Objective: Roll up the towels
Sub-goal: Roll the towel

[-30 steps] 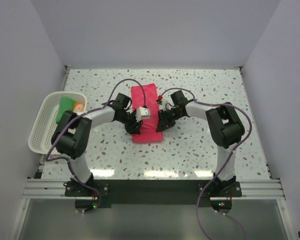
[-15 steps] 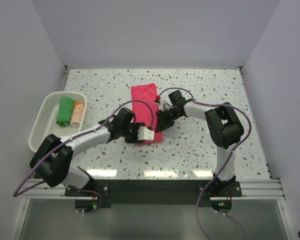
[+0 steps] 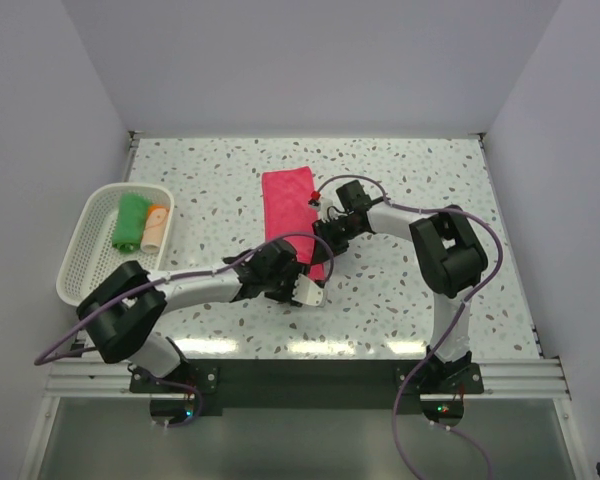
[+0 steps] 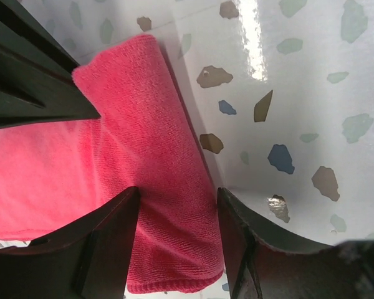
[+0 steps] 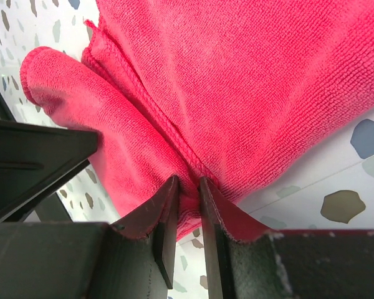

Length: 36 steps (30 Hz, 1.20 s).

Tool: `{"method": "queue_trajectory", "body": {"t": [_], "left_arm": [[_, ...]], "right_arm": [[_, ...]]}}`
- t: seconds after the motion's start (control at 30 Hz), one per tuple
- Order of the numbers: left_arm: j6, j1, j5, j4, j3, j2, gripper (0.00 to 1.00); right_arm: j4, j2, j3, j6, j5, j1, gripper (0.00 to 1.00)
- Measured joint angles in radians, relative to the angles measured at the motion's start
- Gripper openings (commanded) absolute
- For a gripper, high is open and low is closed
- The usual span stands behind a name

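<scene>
The pink-red towel (image 3: 288, 200) lies flat mid-table with its near end rolled up (image 4: 156, 143). My left gripper (image 3: 305, 272) is at that near end, and in the left wrist view its jaws (image 4: 177, 205) stand open on either side of the roll without squeezing it. From the right, my right gripper (image 3: 322, 245) is shut on the towel's rolled edge (image 5: 188, 187), pinching a fold of cloth (image 5: 249, 81). A green towel (image 3: 132, 222) and a peach-orange towel (image 3: 157, 226) lie rolled in the basket.
The white mesh basket (image 3: 80, 260) stands at the table's left edge. Both arms reach in low over the middle of the speckled table (image 3: 410, 170), and their cables loop above them. White walls close the table in on three sides.
My left arm has swung from the towel's left side round to its near end, and its jaws have widened. The right gripper has stayed shut on the towel.
</scene>
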State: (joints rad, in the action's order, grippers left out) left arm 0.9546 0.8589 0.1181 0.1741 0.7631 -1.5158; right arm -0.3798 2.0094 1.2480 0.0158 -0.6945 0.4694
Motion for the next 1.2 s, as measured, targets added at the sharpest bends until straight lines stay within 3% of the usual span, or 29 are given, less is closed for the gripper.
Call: {"method": "queue_trajectory", "body": {"t": [0.13, 0.3, 0.37, 0.5, 0.6, 0.83, 1.03, 1.2], "left_arm": [[0.012, 0.0, -0.014, -0.04, -0.019, -0.039, 0.51], [-0.003, -0.023, 0.013, -0.043, 0.051, -0.119, 0.23], [-0.027, -0.065, 0.072, 0.002, 0.109, -0.158, 0.13], [-0.064, -0.163, 0.232, 0.114, 0.2, -0.2, 0.04], [-0.079, -0.196, 0.325, 0.196, 0.243, -0.222, 0.02], [-0.137, -0.212, 0.512, 0.397, 0.364, -0.314, 0.02], [-0.178, -0.279, 0.661, 0.567, 0.53, -0.474, 0.03], [-0.192, -0.328, 0.771, 0.746, 0.69, -0.62, 0.04]], "right_arm": [[-0.001, 0.0, 0.001, -0.001, 0.0, 0.0, 0.24], [-0.005, 0.002, 0.003, -0.008, -0.003, 0.0, 0.3], [-0.009, -0.001, 0.003, -0.017, -0.007, 0.0, 0.32], [-0.023, -0.035, -0.008, -0.053, 0.003, -0.013, 0.46], [-0.064, -0.085, -0.018, -0.097, 0.012, -0.057, 0.57], [-0.15, -0.307, -0.029, -0.239, 0.025, -0.193, 0.61], [-0.166, -0.632, -0.17, -0.375, 0.015, -0.174, 0.53], [-0.2, -0.725, -0.219, -0.47, 0.04, -0.069, 0.49]]}}
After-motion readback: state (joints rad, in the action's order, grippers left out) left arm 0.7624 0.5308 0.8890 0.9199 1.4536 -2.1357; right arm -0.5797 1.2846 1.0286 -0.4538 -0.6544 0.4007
